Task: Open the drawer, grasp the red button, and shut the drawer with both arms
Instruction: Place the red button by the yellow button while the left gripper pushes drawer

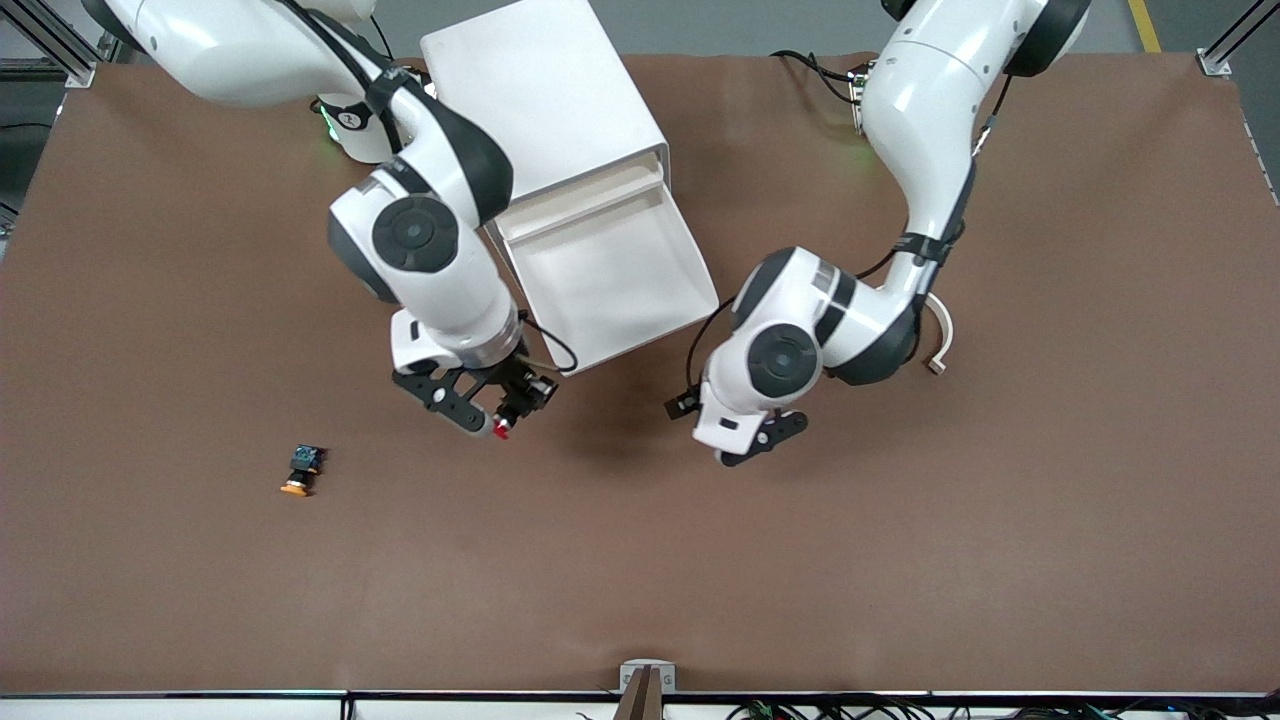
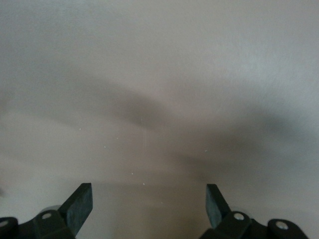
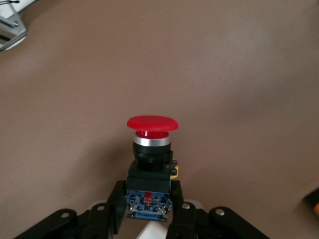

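The white cabinet stands at the robots' edge of the table with its drawer pulled out, and the tray shows nothing inside. My right gripper is over the bare table just off the drawer's front and is shut on the button. In the right wrist view the fingers clamp the button's dark body, with the red cap pointing away from the gripper. My left gripper is open and empty over the table beside the drawer's front corner. Its view shows only its gripper and bare table.
An orange-capped switch lies on the brown table toward the right arm's end, nearer the front camera than the right gripper. It shows as an orange speck at the edge of the right wrist view.
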### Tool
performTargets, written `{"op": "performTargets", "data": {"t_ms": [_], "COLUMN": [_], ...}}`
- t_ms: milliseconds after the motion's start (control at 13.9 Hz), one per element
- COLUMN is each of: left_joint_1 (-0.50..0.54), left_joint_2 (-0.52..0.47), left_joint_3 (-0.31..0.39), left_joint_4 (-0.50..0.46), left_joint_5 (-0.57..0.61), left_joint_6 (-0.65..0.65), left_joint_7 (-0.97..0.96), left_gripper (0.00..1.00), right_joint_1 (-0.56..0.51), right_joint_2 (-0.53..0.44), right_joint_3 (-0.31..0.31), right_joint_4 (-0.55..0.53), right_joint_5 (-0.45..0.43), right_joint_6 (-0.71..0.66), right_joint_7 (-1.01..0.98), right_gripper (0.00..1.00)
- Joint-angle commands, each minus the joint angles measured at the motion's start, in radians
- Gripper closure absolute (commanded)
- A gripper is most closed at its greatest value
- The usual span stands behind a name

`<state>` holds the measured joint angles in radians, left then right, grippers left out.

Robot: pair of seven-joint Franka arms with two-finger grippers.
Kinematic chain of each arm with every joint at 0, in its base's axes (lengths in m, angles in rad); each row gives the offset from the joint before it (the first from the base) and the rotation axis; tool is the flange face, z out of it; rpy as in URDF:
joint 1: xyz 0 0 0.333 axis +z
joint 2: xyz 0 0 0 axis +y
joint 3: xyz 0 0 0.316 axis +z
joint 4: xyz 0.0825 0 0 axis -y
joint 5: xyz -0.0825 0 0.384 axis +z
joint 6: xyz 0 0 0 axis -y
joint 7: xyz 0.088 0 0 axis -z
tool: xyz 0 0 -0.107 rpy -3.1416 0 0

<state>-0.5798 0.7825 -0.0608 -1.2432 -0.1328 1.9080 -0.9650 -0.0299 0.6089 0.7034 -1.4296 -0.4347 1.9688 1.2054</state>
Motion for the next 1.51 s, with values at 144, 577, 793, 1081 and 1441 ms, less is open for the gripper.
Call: {"op": "performTargets", "data": {"t_ms": [144,577,793,1081,1441], "left_joint_1": [-0.075,-0.152,-0.163,-0.169,-0.179], "left_joint_2": [-0.017,-0.04,-0.04,-0.045,-0.063], "left_joint_3": [0.007,-0.002,-0.054,-0.132,-0.194], "left_joint_4": [-0.022,-0.038,-0.036,-0.038,-0.039], "left_joint_5": [0.041,0.029,0.027,0.029,0.042], "left_joint_6": [-0.007,-0.104,-0.113,-0.15,-0.159], "left_joint_7": [-0.003,-0.168,-0.247,-0.313,-0.319], "left_gripper": [0.0,0.0,0.0,0.01,0.01], "right_joint_1": [0.007,0.025,0.007,-0.015,-0.012], "right_joint_2": [-0.005,0.021,0.051,0.077,0.114], "right_joint_3": [-0.267,-0.564,-0.579,-0.581,-0.591], "right_joint_4": [0.012,0.0,-0.04,-0.138,-0.186], "right_joint_5": [0.3,0.455,0.453,0.439,0.439], "right_joint_6": [0.001,0.054,0.1,0.252,0.329], "right_joint_7": [-0.526,-1.061,-1.09,-1.156,-1.159], "right_gripper": [0.92,0.91,0.91,0.91,0.74]}}
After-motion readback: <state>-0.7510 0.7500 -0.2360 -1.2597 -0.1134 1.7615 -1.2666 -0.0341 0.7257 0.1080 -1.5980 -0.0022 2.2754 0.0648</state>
